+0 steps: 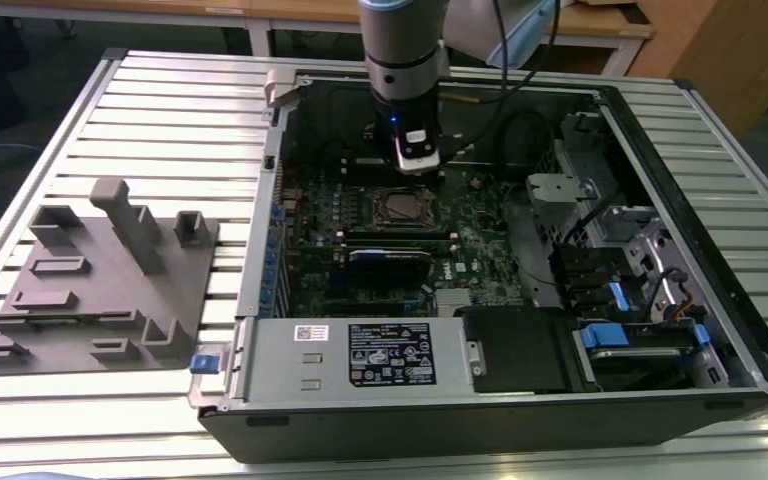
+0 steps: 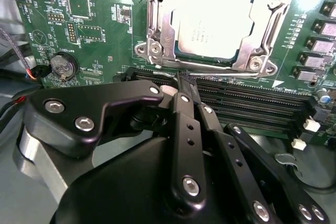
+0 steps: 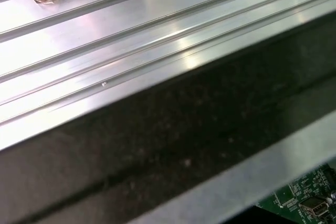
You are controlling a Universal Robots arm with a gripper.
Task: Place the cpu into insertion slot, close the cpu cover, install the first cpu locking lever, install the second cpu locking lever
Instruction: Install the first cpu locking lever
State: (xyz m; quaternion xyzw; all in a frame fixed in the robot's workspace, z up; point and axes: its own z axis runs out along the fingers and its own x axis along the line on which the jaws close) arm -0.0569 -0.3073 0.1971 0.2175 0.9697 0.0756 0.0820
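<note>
Presently we find the gripper point(image 2: 184, 85) nearest, jaws clenched together on nothing, poised beside the socket. Beyond it, the cpu point(image 2: 212, 19) lies seated in the insertion slot point(image 2: 157, 48). Whether the cpu cover is closed we cannot tell; levers apparently remain.

Cpu point(image 2: 215, 22): in insertion slot point(image 1: 399, 209), on board inside case point(image 1: 744, 330).
Fixture block point(image 1: 97, 285): beside case, exterior view's left.
</note>
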